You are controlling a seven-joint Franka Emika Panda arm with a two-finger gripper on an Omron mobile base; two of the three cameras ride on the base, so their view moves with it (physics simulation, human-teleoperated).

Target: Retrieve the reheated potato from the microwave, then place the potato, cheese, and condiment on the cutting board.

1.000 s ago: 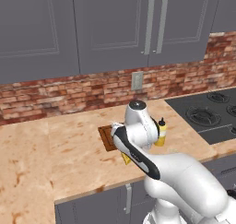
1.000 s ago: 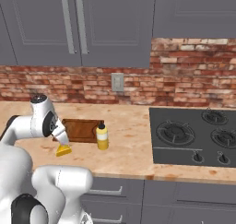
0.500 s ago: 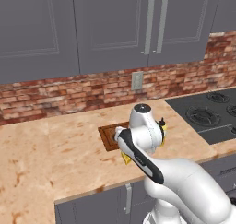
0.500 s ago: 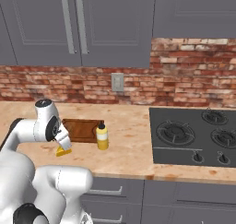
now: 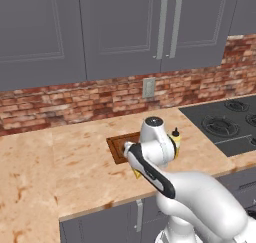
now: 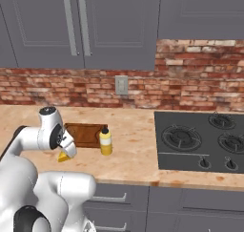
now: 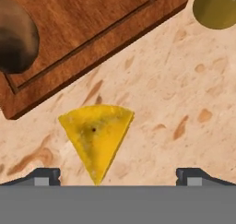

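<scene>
Potato (image 7: 16, 38) sits on the cutting board (image 7: 92, 29), so that part looks done. Cheese (image 7: 97, 138) lies on the counter (image 7: 184, 103) just beside the board. The gripper (image 7: 117, 177) hangs above it, spread wide, likely ready to grab. The condiment (image 7: 215, 6) waits nearby.

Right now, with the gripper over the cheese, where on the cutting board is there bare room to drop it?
The cutting board is bare beside the potato, from there to the corner nearest the condiment. The potato's end is crowded. The cheese lies on the counter just off the board's edge, between the open gripper fingertips.
</scene>
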